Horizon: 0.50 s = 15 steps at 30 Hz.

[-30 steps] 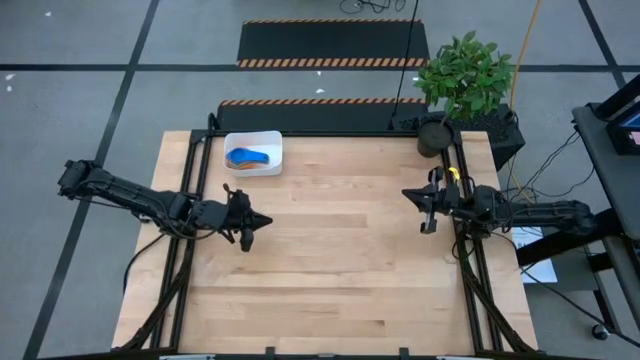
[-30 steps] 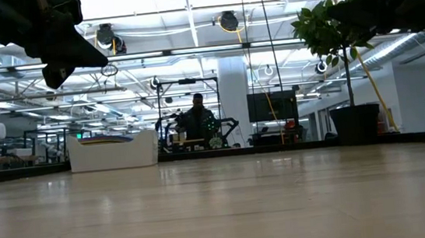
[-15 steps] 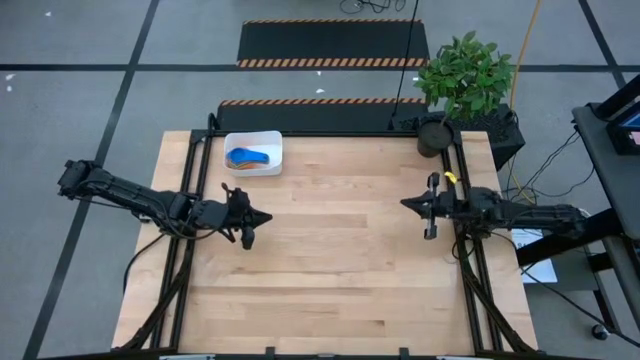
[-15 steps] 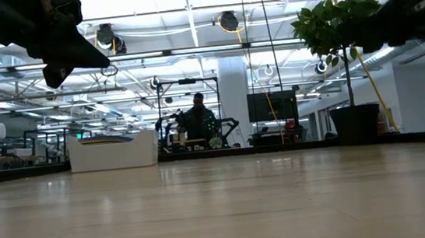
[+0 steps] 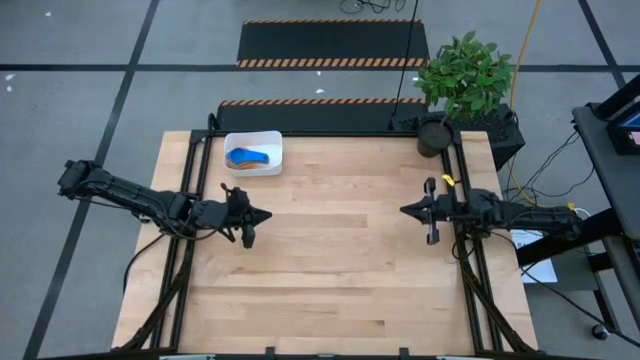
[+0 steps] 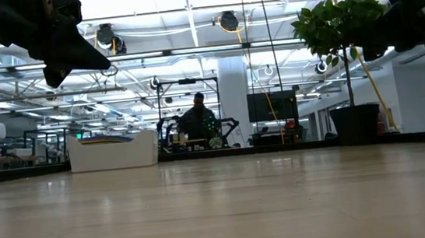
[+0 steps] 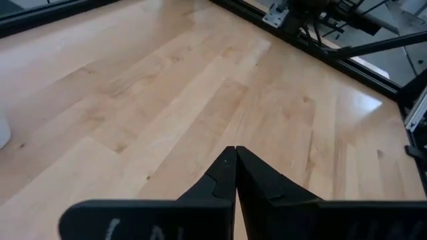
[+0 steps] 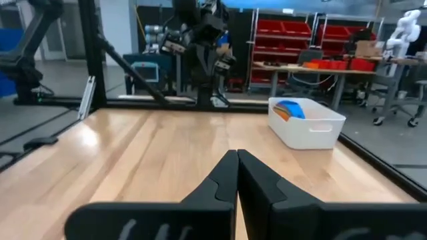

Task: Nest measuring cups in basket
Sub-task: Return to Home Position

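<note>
The white basket [image 5: 253, 153] stands on the table near its far left corner, and it shows too in the right wrist view [image 8: 306, 124] and the low view [image 6: 113, 151]. Inside it lie the measuring cups [image 5: 248, 157], a blue one uppermost over an orange one [image 8: 289, 109]. My left gripper [image 5: 266, 216] hovers shut above the table's left part, in front of the basket, fingertips together [image 7: 234, 151]. My right gripper [image 5: 404, 210] hovers shut near the right edge, pointing level toward the left [image 8: 236, 155]. Neither holds anything.
A potted plant [image 5: 462, 78] stands at the table's far right corner. Black frame rails [image 5: 466, 262] run along the table's left and right edges. The bare wooden tabletop [image 5: 340, 270] spreads between the two arms. Beyond the table, a person [image 6: 199, 120] shows in the room.
My right gripper has sunk a little and tipped toward level, drawing slightly toward the table's near edge. My left gripper stays where it was. The basket and the cups have not moved.
</note>
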Available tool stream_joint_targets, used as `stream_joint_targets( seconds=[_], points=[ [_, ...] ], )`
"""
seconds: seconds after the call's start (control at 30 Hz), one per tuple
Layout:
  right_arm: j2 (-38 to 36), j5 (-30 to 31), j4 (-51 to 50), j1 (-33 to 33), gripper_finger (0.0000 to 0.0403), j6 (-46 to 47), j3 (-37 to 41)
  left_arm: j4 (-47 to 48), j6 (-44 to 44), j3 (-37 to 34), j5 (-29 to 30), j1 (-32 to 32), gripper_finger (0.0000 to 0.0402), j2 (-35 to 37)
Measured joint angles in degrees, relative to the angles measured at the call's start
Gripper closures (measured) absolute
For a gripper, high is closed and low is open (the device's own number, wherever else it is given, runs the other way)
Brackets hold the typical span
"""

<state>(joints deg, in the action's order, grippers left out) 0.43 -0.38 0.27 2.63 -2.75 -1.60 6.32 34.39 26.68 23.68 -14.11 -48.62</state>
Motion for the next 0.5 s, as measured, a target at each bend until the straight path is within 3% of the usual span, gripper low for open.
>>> stream_joint_targets(
  seconds=[0.5],
  points=[
    [6.73,0.11,0.81,0.0,0.0403,2.04,0.65,-0.88,-5.25,0.0,-0.37,-0.25,0.0391,1.02]
  ],
)
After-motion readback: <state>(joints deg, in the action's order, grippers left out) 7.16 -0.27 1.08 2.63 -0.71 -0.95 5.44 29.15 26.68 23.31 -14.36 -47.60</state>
